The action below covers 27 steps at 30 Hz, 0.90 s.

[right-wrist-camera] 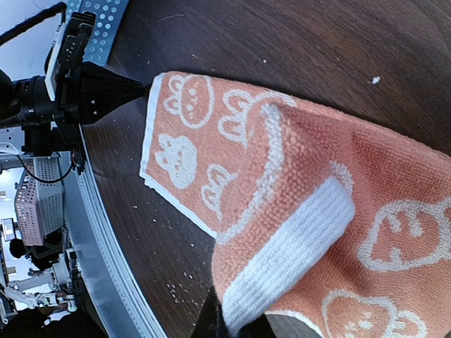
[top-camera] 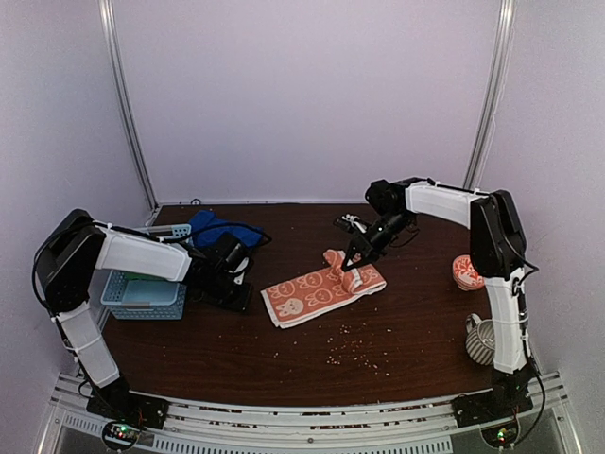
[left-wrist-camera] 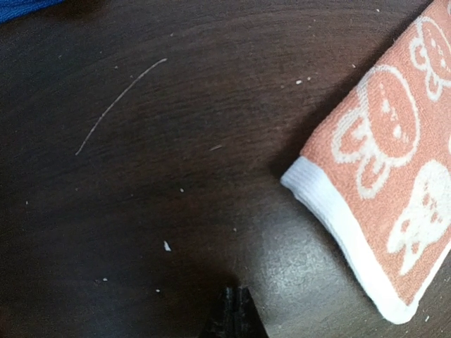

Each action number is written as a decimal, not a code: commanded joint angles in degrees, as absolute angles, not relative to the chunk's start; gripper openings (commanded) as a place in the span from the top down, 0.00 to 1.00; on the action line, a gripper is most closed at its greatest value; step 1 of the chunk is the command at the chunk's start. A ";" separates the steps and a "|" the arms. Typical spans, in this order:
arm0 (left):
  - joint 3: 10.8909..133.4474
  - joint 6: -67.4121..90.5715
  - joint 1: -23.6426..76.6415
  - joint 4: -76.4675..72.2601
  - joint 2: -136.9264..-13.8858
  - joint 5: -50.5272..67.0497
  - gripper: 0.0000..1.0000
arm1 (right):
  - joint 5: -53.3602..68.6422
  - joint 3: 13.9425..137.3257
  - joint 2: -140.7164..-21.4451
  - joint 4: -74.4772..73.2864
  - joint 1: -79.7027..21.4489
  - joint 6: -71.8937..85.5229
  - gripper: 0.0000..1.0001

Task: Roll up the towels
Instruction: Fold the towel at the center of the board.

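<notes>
The orange towel (top-camera: 321, 288) lies mid-counter (top-camera: 378, 350), its far end lifted and folded over, clamped in the right pincer (top-camera: 351, 269), the left pincer (left-wrist-camera: 236, 313) shut empty near its left end, a blue towel (top-camera: 216, 228) and basket (top-camera: 142, 295) beyond, a bowl (top-camera: 466, 272) at right.

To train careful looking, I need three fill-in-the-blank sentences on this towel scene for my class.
1. The jaws of the right arm pinch the white-patterned ___ towel.
2. The jaws of the left arm are ___.
3. The light blue basket stands beside the ___ arm.
Missing words: orange; shut; left.
</notes>
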State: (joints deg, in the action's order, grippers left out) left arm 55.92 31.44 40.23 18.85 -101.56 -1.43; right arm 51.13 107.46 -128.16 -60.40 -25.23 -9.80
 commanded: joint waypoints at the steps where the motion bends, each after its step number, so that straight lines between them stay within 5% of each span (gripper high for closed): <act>1: 54.07 32.20 40.41 18.71 -101.70 0.86 1.00 | 52.69 108.80 -127.73 -56.98 -27.11 -5.27 1.00; 27: 51.05 35.41 41.25 12.74 -101.22 5.19 1.00 | 51.20 112.81 -133.55 -50.67 -37.13 4.67 0.99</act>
